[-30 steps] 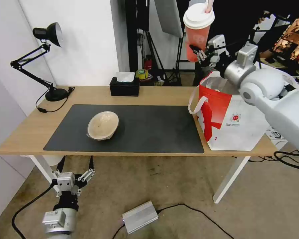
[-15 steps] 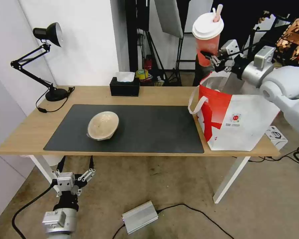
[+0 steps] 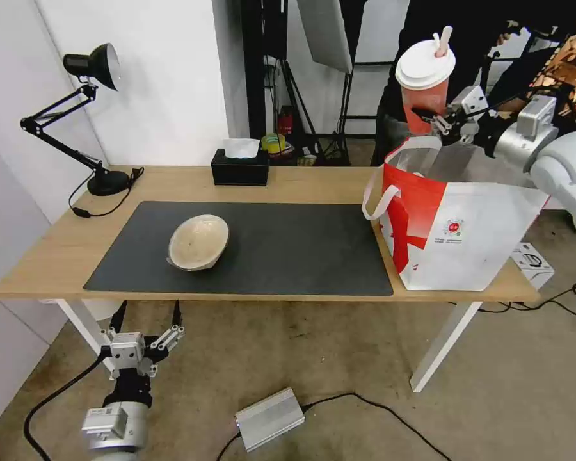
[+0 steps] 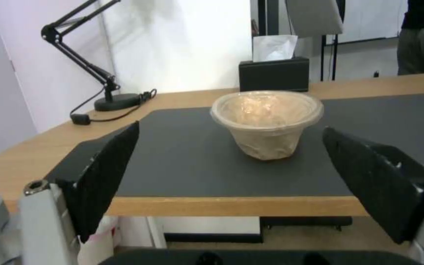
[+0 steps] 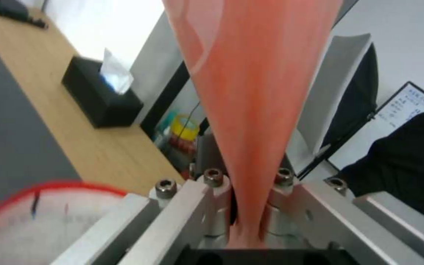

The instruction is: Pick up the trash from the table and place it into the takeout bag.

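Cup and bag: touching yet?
Apart. The head view shows the cup, held by the right gripper, above the bag, background visible between its base and the bag's rim.

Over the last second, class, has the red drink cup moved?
Yes. The cup, held by the right claw, has shifted to the robot's right and slightly lower, further over the open takeout bag, which stayed put.

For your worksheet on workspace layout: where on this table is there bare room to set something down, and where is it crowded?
Free: the dark mat between the beige bowl and the takeout bag, and the wood between the desk lamp base and the tissue box. Crowded: the bag's end, where the right gripper holds the red cup.
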Robot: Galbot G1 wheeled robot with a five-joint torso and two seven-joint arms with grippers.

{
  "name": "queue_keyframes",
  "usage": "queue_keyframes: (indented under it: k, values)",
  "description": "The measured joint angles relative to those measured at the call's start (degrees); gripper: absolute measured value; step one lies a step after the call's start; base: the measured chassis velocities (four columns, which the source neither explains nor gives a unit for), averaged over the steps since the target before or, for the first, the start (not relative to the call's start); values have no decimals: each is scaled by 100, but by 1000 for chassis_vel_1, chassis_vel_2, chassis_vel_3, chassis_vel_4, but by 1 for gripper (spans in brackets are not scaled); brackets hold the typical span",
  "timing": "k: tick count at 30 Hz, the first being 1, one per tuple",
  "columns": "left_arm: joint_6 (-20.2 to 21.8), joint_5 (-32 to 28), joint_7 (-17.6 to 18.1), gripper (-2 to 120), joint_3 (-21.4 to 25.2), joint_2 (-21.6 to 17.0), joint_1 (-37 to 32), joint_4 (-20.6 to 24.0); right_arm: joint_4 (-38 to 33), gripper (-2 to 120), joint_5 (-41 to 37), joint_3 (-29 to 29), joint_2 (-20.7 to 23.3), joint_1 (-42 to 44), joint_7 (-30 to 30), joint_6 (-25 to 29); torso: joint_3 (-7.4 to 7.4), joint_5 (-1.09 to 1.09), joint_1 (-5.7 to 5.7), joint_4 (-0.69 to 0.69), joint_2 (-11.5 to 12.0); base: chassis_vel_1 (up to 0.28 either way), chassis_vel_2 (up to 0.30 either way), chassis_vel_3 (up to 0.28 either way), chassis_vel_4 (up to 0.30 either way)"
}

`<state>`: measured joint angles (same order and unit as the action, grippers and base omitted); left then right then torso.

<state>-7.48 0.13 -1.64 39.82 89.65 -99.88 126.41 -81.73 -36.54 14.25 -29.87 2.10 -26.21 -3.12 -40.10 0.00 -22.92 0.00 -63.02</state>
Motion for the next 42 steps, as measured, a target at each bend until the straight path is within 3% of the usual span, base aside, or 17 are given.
queue_keyframes:
  k: [11, 42]
  values:
    - [-16, -21, 3, 100, 8, -8, -24, 10, 951, 3, 402, 158, -114, -392, -850, 210, -1, 1, 0, 0, 0, 0, 0, 0, 0]
    - [-47, -76, 8, 100, 33, 6, -23, 13, 2545, 3, 1499, 811, -610, -1684, -2548, 586, -1, 0, 0, -1, 0, 0, 0, 0, 0]
